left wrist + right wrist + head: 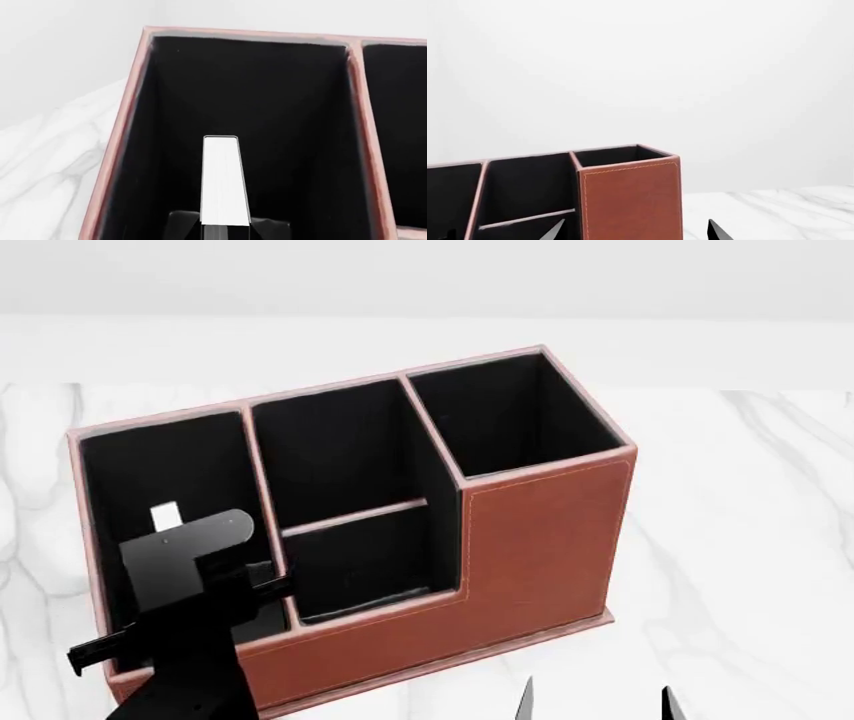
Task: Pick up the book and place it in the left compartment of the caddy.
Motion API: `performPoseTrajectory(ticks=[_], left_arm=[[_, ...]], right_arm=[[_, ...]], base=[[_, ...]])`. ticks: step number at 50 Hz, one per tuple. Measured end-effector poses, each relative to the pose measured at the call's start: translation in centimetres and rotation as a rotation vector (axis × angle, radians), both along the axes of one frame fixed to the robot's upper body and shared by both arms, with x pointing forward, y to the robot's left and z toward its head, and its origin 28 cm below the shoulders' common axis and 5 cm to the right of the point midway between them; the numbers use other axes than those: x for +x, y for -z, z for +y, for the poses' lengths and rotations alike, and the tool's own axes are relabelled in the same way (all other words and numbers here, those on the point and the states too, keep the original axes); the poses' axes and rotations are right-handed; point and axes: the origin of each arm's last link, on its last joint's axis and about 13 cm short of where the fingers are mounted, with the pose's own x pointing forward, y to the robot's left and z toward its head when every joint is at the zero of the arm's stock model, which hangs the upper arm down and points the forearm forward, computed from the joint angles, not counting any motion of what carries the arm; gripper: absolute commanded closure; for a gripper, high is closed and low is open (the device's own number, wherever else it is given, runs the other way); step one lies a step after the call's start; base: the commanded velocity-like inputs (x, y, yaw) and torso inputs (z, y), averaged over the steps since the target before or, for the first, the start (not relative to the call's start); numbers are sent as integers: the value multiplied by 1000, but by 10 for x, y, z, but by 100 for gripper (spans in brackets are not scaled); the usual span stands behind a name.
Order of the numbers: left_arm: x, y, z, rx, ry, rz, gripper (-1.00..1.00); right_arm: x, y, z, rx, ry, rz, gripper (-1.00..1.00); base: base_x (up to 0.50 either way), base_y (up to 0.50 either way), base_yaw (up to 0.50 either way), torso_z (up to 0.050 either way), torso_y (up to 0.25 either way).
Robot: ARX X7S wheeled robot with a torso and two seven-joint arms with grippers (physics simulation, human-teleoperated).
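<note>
The reddish-brown caddy (534, 540) stands on the marble table. My left gripper (225, 231) is shut on the book (223, 180), whose white page edges point down into the black-lined left compartment (280, 100). In the head view my left arm (187, 620) hangs over that compartment (160, 460), and only a small white corner of the book (167, 514) shows past the wrist. Whether the book touches the floor of the bay is hidden. My right gripper (597, 702) is open and empty near the caddy's front. In its wrist view the right gripper (637, 231) faces the taller bay's front wall.
The white marble table (747, 540) extends to the right of the caddy and in front of it. The middle bay has a crossbar (354, 515), and the taller square bay (507, 410) is at the right. A pale wall rises behind.
</note>
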Motion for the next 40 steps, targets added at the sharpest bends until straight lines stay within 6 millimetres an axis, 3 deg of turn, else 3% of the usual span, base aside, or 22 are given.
performPoseTrajectory(ticks=[40], left_arm=[[5,9,7,-21,30,14,100]], right_arm=[[0,2,1,-3,-2,2,-100]], base=[[0,0,0,0,2]])
